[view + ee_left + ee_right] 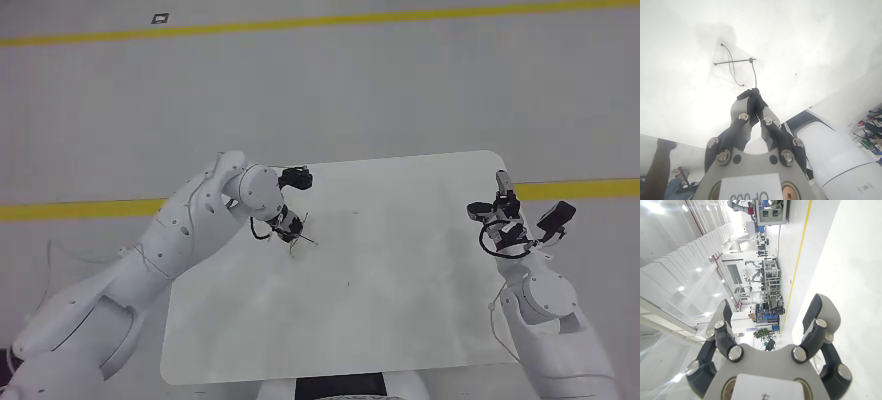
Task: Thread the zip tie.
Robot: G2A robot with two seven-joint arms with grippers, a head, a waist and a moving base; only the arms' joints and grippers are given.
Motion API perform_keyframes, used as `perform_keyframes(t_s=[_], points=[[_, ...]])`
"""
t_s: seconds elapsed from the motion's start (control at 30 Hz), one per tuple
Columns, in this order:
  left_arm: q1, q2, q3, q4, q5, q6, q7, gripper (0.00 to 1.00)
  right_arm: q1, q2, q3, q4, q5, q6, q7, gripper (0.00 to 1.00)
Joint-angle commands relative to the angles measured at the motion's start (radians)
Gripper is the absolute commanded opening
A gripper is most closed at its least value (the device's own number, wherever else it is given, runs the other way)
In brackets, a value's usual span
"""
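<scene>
The threading looks barely begun, or at most half done. The left claw [754,94] is pinched tight on the thin end of the zip tie [754,75]. From there the strand runs to a small block, probably the head [750,60], where a straight strap [730,62] leads off. Whether the tail has already passed through that block is hard to tell. I would judge that pulling it through and snugging it is left to do. The tie lies on a clear sheet [719,77] on the worktop [400,300], towards its left far corner, crossed by a second curved black strand [728,53]. The left arm is bent in over that corner, its claw [290,229] tipped down at the worktop surface. The right claw [770,311] is spread wide and holds nothing. It sits at the worktop's right edge [500,205], well apart from the tie and facing away from it.
</scene>
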Motion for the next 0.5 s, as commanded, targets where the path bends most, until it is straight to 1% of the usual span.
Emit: perform_keyframes(t_s=[0.0,0.07,0.1,0.13,0.17,0.2,0.27,0.3,0.33,0.37,0.4,0.43,0.47], points=[[0.000,0.000,0.000,0.000,0.000,0.000,0.000,0.00,0.000,0.000,0.000,0.000,0.000,0.000,0.000,1.00],[0.005,0.000,0.001,0.001,-0.002,-0.003,0.007,0.00,0.000,0.000,0.000,0.000,0.000,0.000,0.000,1.00],[0.019,-0.002,0.003,0.002,-0.026,-0.030,0.029,0.00,0.000,0.000,0.000,0.000,0.000,0.000,0.000,1.00],[0.027,-0.002,-0.008,0.023,-0.065,-0.057,0.051,0.00,0.000,0.000,0.000,0.000,0.000,0.000,0.000,1.00],[0.025,-0.001,-0.012,0.046,-0.070,-0.070,0.051,0.00,0.000,0.000,0.000,0.000,0.000,0.000,0.000,1.00],[0.021,0.001,-0.019,0.061,-0.086,-0.093,0.042,0.00,0.000,0.000,0.000,0.000,0.000,0.000,0.000,1.00],[0.016,0.010,-0.043,0.104,-0.138,-0.159,0.012,0.00,0.000,0.000,0.000,0.000,0.000,0.000,0.000,1.00],[0.017,0.015,-0.051,0.124,-0.161,-0.202,0.000,0.00,0.000,0.000,0.000,0.000,0.000,0.000,0.000,1.00],[0.016,0.024,-0.057,0.151,-0.185,-0.249,0.000,0.00,0.000,0.000,0.000,0.000,0.000,0.000,0.000,1.00],[0.017,0.031,-0.057,0.168,-0.208,-0.299,0.000,0.00,0.000,0.000,0.000,0.000,0.000,0.000,0.000,1.00],[0.019,0.040,-0.056,0.191,-0.237,-0.355,0.000,0.00,0.000,0.000,0.000,0.000,0.000,0.000,0.000,1.00],[0.017,0.050,-0.060,0.223,-0.267,-0.395,0.000,0.00,0.000,0.000,0.000,0.000,0.000,0.000,0.000,1.00],[0.016,0.062,-0.059,0.245,-0.304,-0.445,0.000,0.00,0.000,0.000,0.000,0.000,0.000,0.000,0.000,1.00]])
